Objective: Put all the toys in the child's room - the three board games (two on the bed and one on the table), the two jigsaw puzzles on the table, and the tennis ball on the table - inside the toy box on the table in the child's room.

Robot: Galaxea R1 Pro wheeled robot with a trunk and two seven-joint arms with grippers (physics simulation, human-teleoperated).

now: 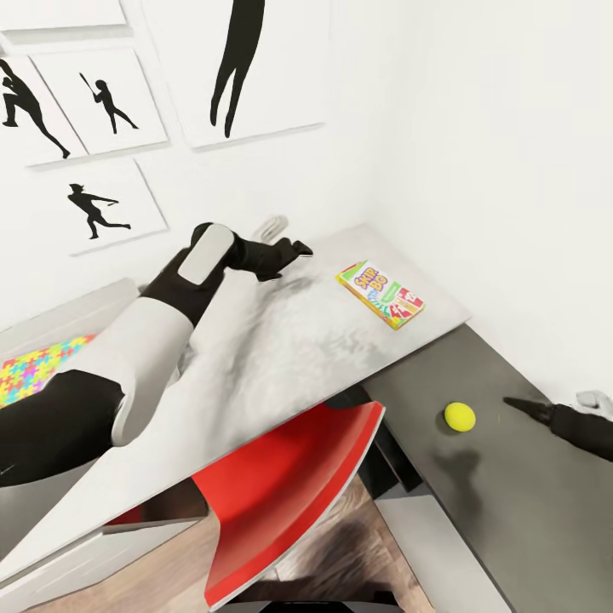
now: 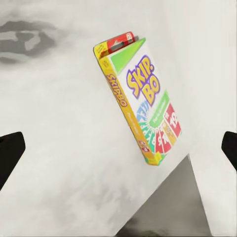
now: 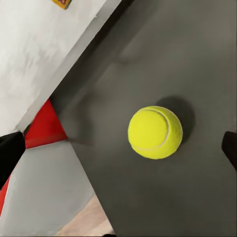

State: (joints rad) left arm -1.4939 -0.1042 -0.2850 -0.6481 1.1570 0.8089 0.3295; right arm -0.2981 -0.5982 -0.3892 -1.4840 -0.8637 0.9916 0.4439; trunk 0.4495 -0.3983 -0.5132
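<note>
Yellow-green, the tennis ball (image 1: 460, 416) rests on the table's (image 1: 281, 358) dark wing near its inner edge; the board game (image 1: 380, 295) lies toward the light wing's far corner. Both the left gripper (image 1: 294, 249) and right gripper (image 1: 521, 406) are held spread and empty. A descent onto either toy is judged next.

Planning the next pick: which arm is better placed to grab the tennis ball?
Right. The right gripper hovers over the dark desk wing beside the tennis ball, jaws open with the ball between them in its wrist view. The left gripper faces the Skip-Bo box.
</note>
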